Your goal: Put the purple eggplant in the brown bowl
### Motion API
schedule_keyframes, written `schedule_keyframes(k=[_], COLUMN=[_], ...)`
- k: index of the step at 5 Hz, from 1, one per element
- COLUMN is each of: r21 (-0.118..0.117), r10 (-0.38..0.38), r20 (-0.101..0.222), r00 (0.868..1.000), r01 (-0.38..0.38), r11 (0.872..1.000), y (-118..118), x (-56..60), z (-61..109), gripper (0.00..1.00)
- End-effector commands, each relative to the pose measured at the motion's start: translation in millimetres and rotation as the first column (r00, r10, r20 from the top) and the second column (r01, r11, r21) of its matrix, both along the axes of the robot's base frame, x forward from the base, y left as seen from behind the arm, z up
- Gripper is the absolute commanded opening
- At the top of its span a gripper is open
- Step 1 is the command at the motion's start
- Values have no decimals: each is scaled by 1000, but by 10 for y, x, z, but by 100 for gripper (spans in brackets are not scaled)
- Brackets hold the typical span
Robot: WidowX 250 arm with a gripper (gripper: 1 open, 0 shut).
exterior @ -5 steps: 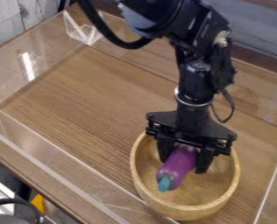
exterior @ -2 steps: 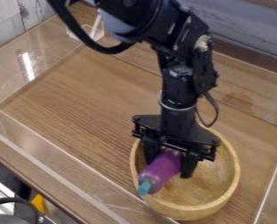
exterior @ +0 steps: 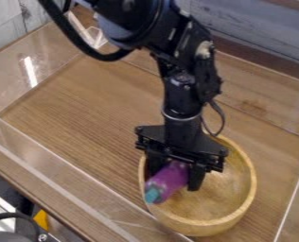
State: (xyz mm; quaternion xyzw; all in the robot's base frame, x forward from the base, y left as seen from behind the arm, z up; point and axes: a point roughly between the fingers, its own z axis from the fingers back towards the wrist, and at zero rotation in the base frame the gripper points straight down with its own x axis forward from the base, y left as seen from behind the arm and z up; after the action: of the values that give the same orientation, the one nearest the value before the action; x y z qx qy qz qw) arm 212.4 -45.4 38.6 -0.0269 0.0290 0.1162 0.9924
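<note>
A black robot arm [exterior: 165, 57] is reaching straight down over the wood-grain bench [exterior: 89, 104]; its jaws [exterior: 176, 172], partly open, are clamping the purple eggplant [exterior: 167, 180], a small glossy oblong tipped with a teal stem; the eggplant is hanging tilted, stem end lowest, over the left inner edge of the brown bowl [exterior: 235, 203], a round, thick-rimmed piece of pale wood; clear plastic walls [exterior: 32, 61] are fencing the bench.

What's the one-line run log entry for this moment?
gripper: shut on small glossy purple eggplant | eggplant: tilted, teal stem end down, over near-left rim | large round light-brown wooden bowl: on table | release: not yet
</note>
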Motion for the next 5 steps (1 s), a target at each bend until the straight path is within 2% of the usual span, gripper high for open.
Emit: schedule_keyframes(k=[1, 3, 5], r21=[-16, -20, -16], r10=[24, -33, -27], r20=[60, 57, 54], r00=[998, 998, 998], r01=[-23, 34, 28], r11=[1000, 999, 999], y=[70, -345, -575], x=[80, -37, 42], z=[181, 167, 127], gripper=[0, 0, 0])
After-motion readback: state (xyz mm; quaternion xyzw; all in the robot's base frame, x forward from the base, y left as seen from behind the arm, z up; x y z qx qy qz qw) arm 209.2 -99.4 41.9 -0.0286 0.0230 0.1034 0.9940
